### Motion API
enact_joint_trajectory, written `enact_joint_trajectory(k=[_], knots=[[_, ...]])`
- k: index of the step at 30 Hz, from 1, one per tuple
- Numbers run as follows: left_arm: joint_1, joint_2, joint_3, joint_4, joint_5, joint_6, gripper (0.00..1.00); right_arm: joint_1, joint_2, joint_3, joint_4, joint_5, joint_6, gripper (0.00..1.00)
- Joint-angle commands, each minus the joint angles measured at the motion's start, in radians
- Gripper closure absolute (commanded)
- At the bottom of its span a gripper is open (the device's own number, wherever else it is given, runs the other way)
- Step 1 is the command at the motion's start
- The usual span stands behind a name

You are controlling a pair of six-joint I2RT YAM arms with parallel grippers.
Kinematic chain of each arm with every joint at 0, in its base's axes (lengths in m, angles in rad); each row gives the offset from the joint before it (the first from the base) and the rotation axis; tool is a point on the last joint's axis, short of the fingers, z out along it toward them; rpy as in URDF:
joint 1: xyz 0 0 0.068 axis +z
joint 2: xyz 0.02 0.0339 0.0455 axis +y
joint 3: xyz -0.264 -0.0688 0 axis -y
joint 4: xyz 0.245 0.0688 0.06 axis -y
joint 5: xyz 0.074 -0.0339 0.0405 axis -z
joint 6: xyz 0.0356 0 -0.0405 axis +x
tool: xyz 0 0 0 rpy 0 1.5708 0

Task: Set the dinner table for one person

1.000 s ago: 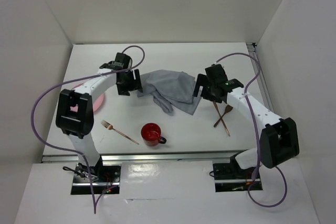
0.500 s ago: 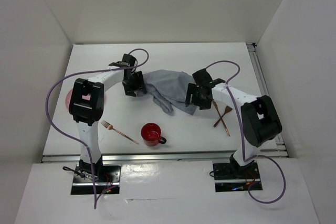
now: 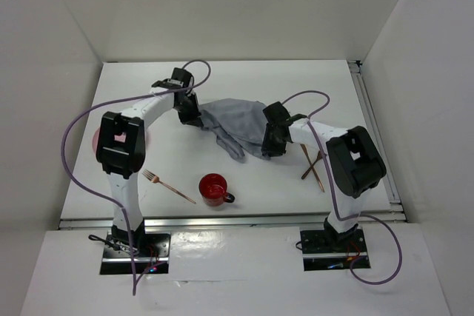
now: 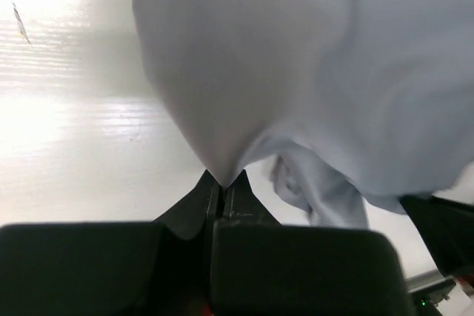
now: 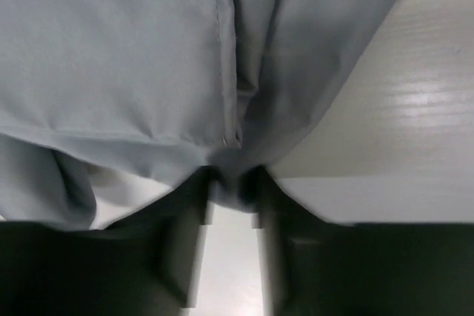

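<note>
Grey cloth [image 3: 235, 123] soft, limp, light. Your left gripper [image 3: 194, 118] jaws pinch its edge, and right gripper [image 3: 268, 147] jaws are closing on it. Grip corners.

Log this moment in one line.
left claw: shut on crumpled grey cloth | right claw: closing on same cloth | cloth on matte white tabletop

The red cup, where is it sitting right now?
In the top view, the red cup stands on the table near its front edge, the fork to its left, the grey cloth behind.
</note>
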Motion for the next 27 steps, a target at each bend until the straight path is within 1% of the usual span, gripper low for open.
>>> enact_joint_trajectory(k=[1,3,5,8,9,11,12,15,17,22,25,27], knots=[[-0.003,-0.098,0.086,-0.053,0.039,0.043,1.00,0.017,0.049,-0.011,0.042,0.043,0.053,0.67],[-0.003,-0.124,0.141,-0.098,0.051,0.055,1.00,0.017,0.061,0.002,0.028,0.052,0.062,1.00],[-0.003,-0.141,0.191,-0.116,0.051,0.064,1.00,0.017,0.061,0.034,0.001,0.090,0.076,1.00],[-0.003,-0.179,0.253,-0.156,0.062,0.073,1.00,0.017,-0.033,0.064,-0.042,0.154,0.064,1.00],[-0.003,-0.179,0.298,-0.179,0.062,0.073,1.00,0.017,-0.088,0.099,-0.056,0.174,0.064,1.00],[-0.003,-0.207,0.349,-0.199,0.062,0.073,1.00,0.017,-0.138,0.145,-0.099,0.207,0.025,1.00],[-0.003,-0.207,0.403,-0.213,0.062,0.073,1.00,0.017,-0.161,0.197,-0.114,0.233,0.015,1.00],[-0.003,-0.237,0.489,-0.253,0.062,0.061,1.00,0.017,-0.235,0.293,-0.168,0.265,-0.013,1.00],[0.007,-0.263,0.510,-0.253,0.071,0.047,1.00,0.017,-0.282,0.327,-0.187,0.276,-0.038,1.00],[0.007,-0.372,0.534,-0.244,0.082,0.026,1.00,0.017,-0.366,0.372,-0.207,0.276,-0.038,1.00],[0.018,-0.392,0.567,-0.234,0.071,0.017,1.00,0.017,-0.396,0.384,-0.207,0.253,-0.047,1.00],[0.029,-0.392,0.598,-0.244,0.095,0.017,1.00,0.017,-0.396,0.416,-0.220,0.253,-0.047,1.00]])
